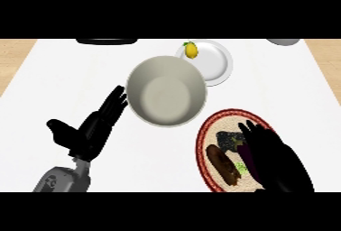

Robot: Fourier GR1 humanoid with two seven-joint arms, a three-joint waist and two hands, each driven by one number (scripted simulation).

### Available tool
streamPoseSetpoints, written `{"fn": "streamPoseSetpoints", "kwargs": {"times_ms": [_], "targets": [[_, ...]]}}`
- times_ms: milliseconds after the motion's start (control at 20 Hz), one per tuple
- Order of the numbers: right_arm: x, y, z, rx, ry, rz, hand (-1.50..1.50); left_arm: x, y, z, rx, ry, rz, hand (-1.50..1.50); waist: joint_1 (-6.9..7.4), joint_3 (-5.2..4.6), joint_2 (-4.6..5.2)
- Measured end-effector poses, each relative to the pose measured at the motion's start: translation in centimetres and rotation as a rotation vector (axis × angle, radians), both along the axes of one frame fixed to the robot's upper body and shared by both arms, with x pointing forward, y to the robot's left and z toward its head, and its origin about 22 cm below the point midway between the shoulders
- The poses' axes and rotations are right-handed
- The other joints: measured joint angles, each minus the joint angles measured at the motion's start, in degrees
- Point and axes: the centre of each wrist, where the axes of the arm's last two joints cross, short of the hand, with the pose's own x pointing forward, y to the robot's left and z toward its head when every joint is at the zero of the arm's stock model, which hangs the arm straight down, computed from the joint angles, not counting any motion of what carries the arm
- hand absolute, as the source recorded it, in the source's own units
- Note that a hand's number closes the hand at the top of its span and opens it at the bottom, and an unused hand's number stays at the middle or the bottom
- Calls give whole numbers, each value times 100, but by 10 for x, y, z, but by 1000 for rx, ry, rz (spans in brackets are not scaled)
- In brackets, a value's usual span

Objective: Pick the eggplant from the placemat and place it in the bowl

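The round placemat (208, 135) with a red woven rim lies at the lower right. My right hand (276, 160) hangs over its right half with fingers (251, 131) stretched forward and to the left. The dark purple eggplant (244, 152) shows only as a sliver along that hand's left edge, and the hand hides the remainder. I see no finger curled round it. The large grey-beige bowl (166, 90) stands in the middle of the counter, up and left of the placemat. At the lower left, its fingertips right by the bowl's left side, my left hand (90, 128) rests open with fingers up.
A white plate (214, 63) with a yellow lemon (191, 49) on its left rim stands just behind the bowl. A brown oblong shape (223, 164) and a black patch (230, 139) show on the placemat. Dark objects sit at the counter's far edge.
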Motion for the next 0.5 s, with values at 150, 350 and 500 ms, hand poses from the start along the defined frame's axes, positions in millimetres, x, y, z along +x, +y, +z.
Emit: {"fn": "streamPoseSetpoints", "kwargs": {"times_ms": [150, 350, 500], "targets": [[13, 10, -9, -22, 31, -29, -150, -3, -3, 2, 0, -2, 4, 0, 0, 3, -2], [20, 9, -20, -55, 84, -57, -150, -2, -1, 1, 4, 1, 10, 0, -40, 6, -3], [21, 10, -32, -85, 128, -77, -150, -3, -6, 2, 3, -3, 14, 0, -51, 8, -6]]}}
